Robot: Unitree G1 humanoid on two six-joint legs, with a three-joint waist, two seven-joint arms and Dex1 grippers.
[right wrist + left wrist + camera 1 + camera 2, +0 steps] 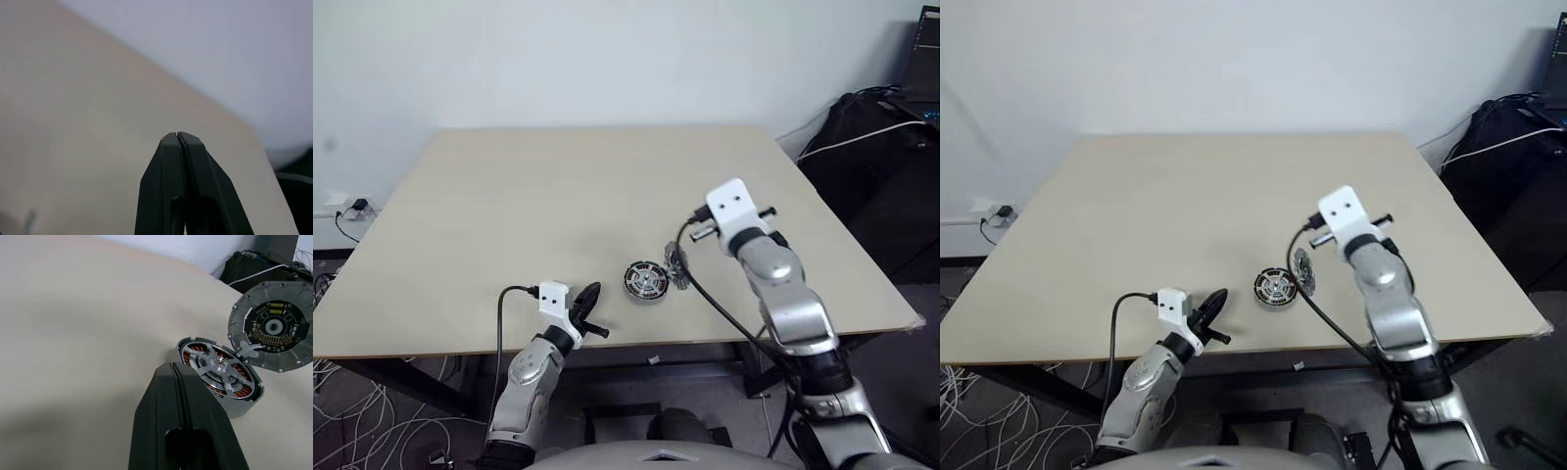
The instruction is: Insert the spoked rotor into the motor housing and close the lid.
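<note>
The pale wooden table [558, 196] takes up most of the head view, running from the upper middle of the frame down to its near edge in the lower third. My right arm rises from the lower right, and its gripper [178, 134] is lifted off the table and pressed shut on nothing, the two black fingers meeting at their tips. My left gripper [588, 296] sits low, left of centre, near the front edge of the table; its fingers are also closed together and empty, pointing toward the parts.

The motor housing [645, 280] rests on the table just below the centre of the frame, between my two arms. In the left wrist view the silver-spoked rotor [218, 368] lies inside it, with copper windings showing between the spokes. The lid [270, 326] stands tilted up on edge at the housing's far side, just touching its rim, with the dark circuit face turned toward my left wrist camera. In the head view the lid shows as a thin grey disc immediately right of the housing.
</note>
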